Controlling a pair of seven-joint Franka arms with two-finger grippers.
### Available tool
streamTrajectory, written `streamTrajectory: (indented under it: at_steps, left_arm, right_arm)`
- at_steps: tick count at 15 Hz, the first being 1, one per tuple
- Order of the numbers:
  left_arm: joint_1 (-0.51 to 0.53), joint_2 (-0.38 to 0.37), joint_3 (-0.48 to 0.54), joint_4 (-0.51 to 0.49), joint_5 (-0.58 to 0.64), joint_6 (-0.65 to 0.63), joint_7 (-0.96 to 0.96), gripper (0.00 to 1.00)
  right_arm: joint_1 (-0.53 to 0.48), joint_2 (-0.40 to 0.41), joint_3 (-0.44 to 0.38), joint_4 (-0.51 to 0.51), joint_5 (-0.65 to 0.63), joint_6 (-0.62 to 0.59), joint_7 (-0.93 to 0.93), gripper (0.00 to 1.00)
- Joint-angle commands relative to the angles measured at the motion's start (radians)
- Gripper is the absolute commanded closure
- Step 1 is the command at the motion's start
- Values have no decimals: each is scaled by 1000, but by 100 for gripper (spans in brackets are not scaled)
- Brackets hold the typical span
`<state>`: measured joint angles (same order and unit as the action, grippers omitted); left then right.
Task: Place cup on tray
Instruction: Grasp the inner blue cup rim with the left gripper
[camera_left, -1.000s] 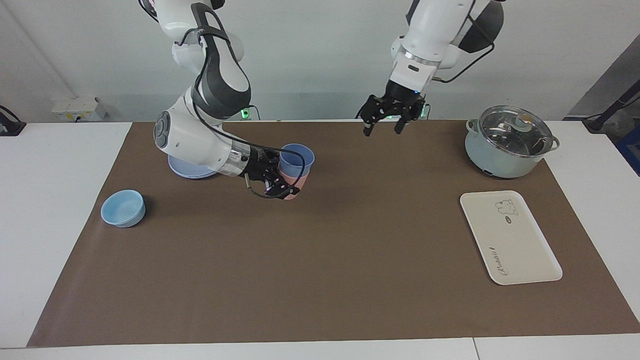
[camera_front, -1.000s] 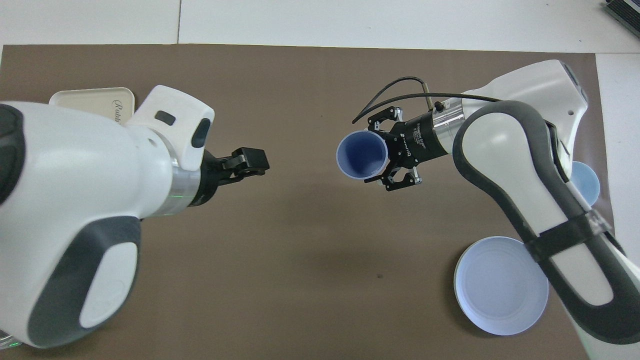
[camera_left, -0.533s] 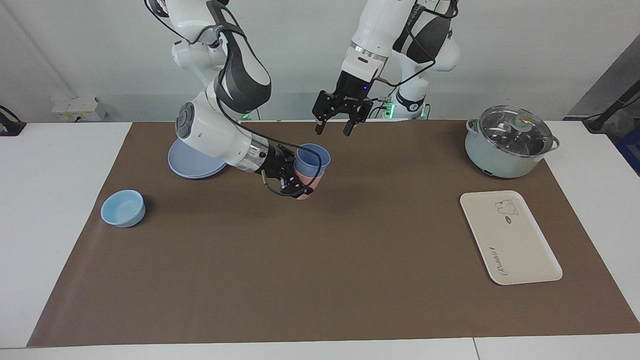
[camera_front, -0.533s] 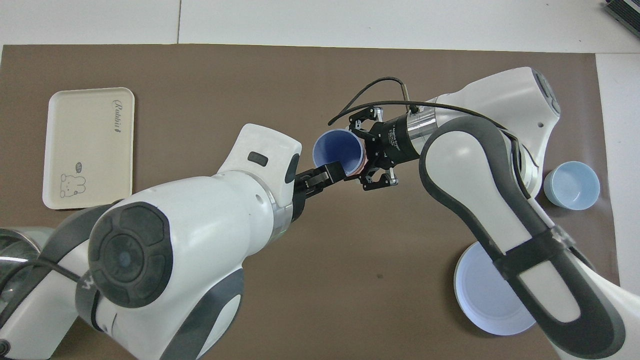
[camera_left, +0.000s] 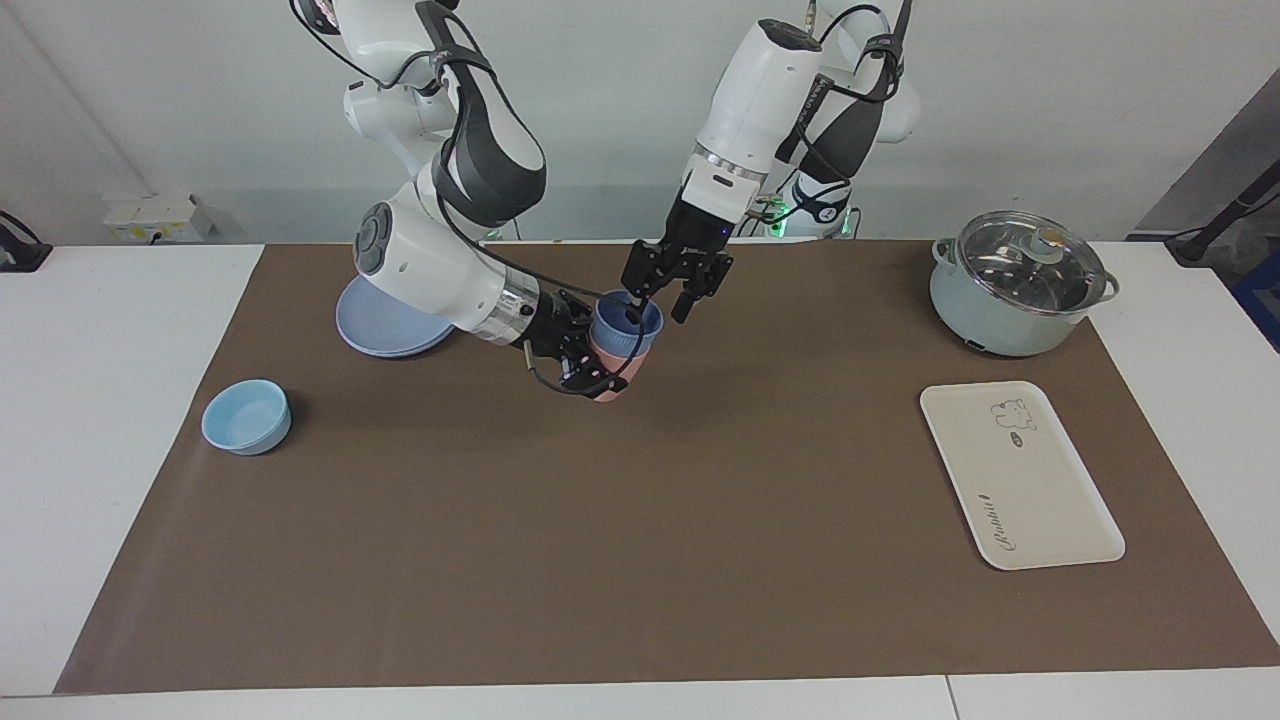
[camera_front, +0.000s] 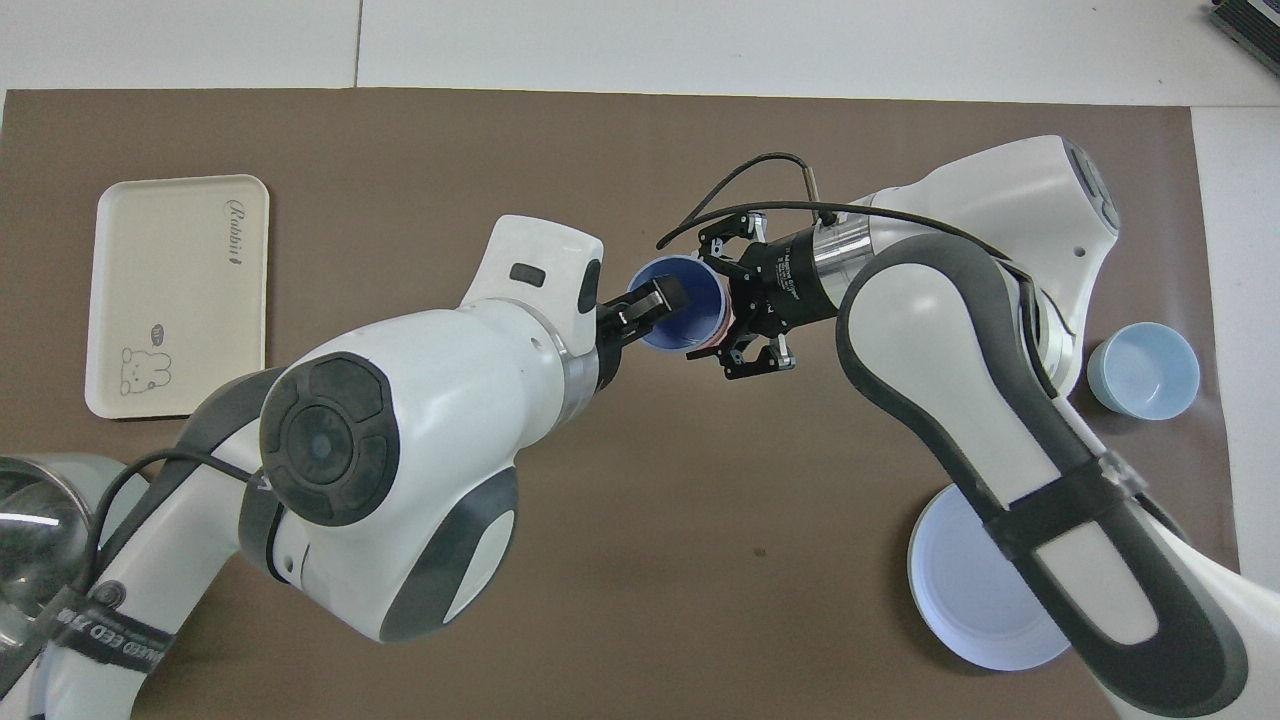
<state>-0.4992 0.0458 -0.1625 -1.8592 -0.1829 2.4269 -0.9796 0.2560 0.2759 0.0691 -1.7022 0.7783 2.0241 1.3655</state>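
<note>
The periwinkle-blue cup (camera_left: 622, 325) sits nested in a pink tumbler (camera_left: 605, 376). My right gripper (camera_left: 590, 365) is shut on the pink tumbler and holds the pair tilted, high over the middle of the mat. My left gripper (camera_left: 657, 312) is open and astride the cup's rim, one finger inside the cup and one outside. In the overhead view the left gripper (camera_front: 650, 305) dips into the cup (camera_front: 695, 315) while the right gripper (camera_front: 737, 305) clasps the pair. The cream tray (camera_left: 1040, 490) lies at the left arm's end, also visible in the overhead view (camera_front: 170, 260).
A pale green pot with a glass lid (camera_left: 1020, 285) stands nearer to the robots than the tray. A round blue plate (camera_left: 385, 325) and a light-blue bowl (camera_left: 246, 416) lie toward the right arm's end. Brown mat (camera_left: 640, 520) covers the table.
My left gripper swung in from above and came down onto the cup's rim. My right gripper first carried the nested cups slightly toward the left arm's end, then held still.
</note>
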Motion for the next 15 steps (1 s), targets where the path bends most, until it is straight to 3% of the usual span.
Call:
streamTrajectory:
  at_steps: [1, 2, 5, 9, 15]
  left_arm:
    - [-13, 19, 9, 8, -1, 38, -25, 49]
    - [-10, 19, 9, 8, -1, 43, -24, 57]
    - [-6, 31, 9, 9, -1, 53, -43, 100]
    - [-9, 34, 14, 46, 0, 19, -53, 100]
    - [83, -9, 23, 224, 32, -302, -41, 100]
  right_arm:
    - [3, -14, 2, -13, -28, 21, 23, 100]
    - [3, -14, 2, -13, -28, 21, 23, 100]
    - [3, -14, 2, -13, -28, 21, 23, 100]
    - [0, -11, 3, -10, -27, 41, 24, 100]
    - [-23, -9, 0, -11, -16, 47, 18, 100]
